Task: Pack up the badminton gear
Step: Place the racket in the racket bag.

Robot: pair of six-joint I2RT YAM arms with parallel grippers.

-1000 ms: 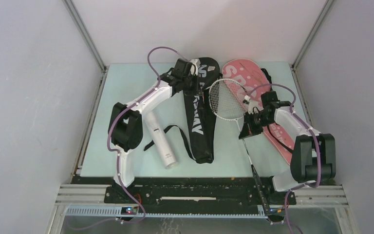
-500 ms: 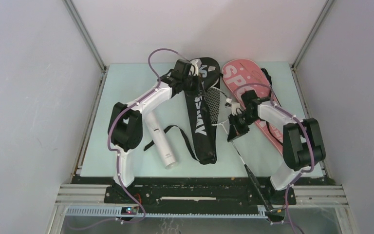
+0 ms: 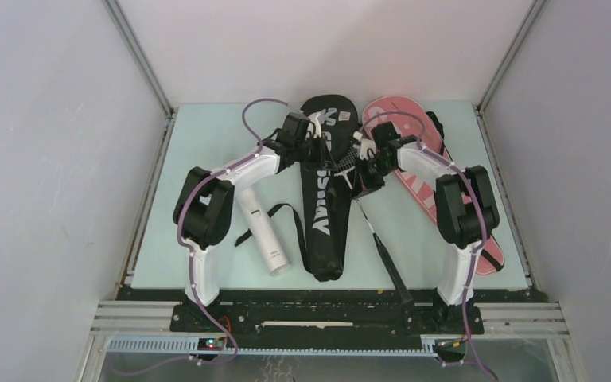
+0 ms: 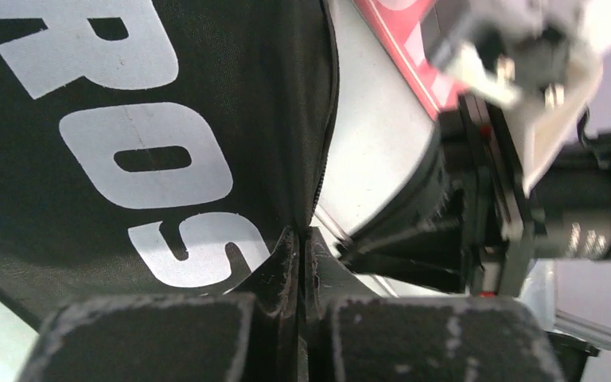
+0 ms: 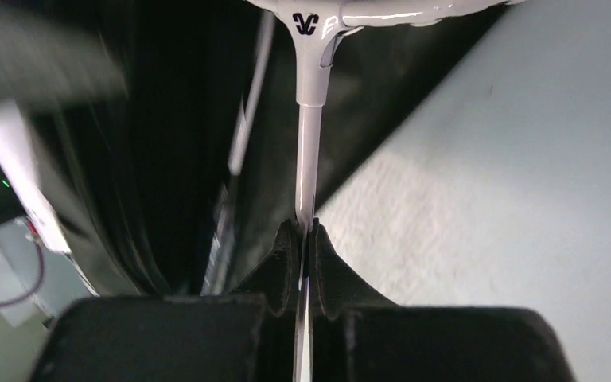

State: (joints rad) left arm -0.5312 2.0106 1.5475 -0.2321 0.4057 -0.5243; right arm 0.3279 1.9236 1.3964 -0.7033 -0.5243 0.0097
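At upper centre, your right jaws, gripping the racket (image 5: 309, 119), have slid its head into the black cover (image 3: 321, 223) your left jaws pinch open.

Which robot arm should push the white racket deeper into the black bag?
Right. The right gripper is shut on the white racket by its shaft, and the racket's head is at the black cover. The left gripper pinches that cover's edge.

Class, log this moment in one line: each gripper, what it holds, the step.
left gripper: shut on black cover edge | right gripper: shut on racket shaft | step: racket head at cover opening
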